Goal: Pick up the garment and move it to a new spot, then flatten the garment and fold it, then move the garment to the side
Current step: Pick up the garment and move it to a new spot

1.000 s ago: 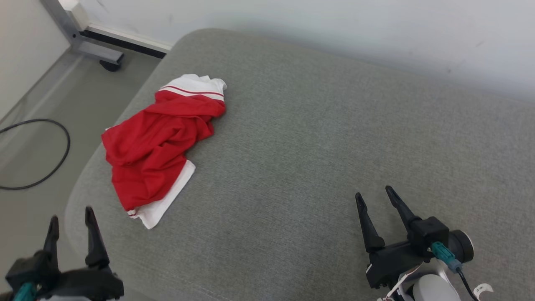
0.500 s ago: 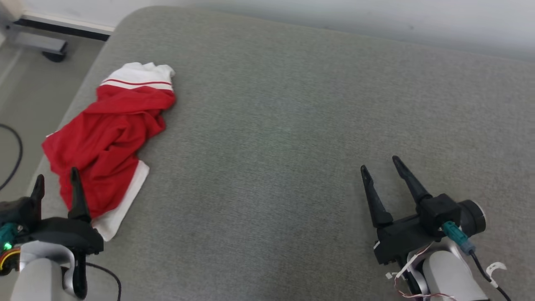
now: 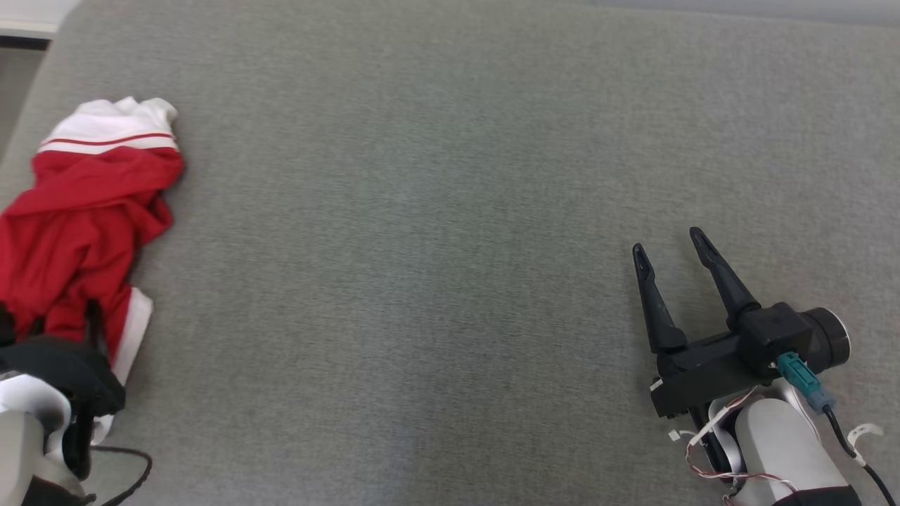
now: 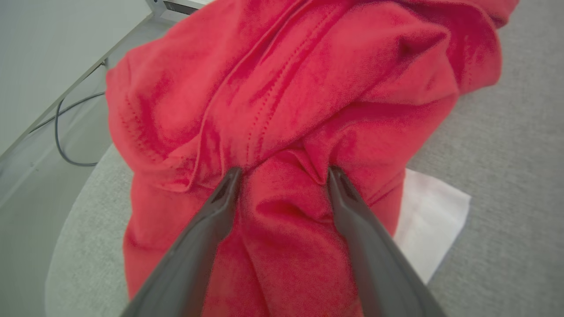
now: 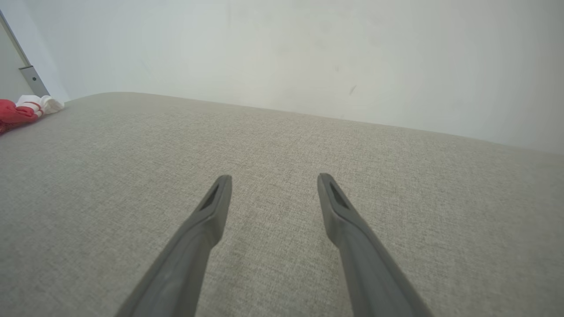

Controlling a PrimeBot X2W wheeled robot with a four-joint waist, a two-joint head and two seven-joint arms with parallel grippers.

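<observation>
Since a second ago the head camera has swung, so the whole scene has slid across the view. The crumpled red jersey garment with white bands point(image 3: 77, 225) now sits at the view's far left, yet it lies on the same patch of the grey woven upholstered pad point(image 3: 450, 211), by the pad's left edge. What has really changed is the left gripper point(image 3: 49, 313). Then it hung short of the pad's near left corner, clear of the cloth; now it is over the garment's near end.

In the left wrist view the left gripper point(image 4: 284, 169) has its two long dark fingers spread wide. Their tips are set down into the red folds and a raised ridge of cloth stands between them, not pinched. The garment point(image 4: 308, 88) is soft knit with stitched seams and deep rumpled creases. A flat white hem pokes out onto the pad point(image 4: 506, 154).

The right gripper point(image 3: 667, 239) is over the pad's near right part, well apart from the garment, its tapered fingers spread as before with nothing between them. In the right wrist view that gripper point(image 5: 274, 177) looks across the pad's point(image 5: 282, 145) coarse flat weave. The garment point(image 5: 17, 112) is a small heap at the pad's far left, under a plain pale wall point(image 5: 308, 53).
</observation>
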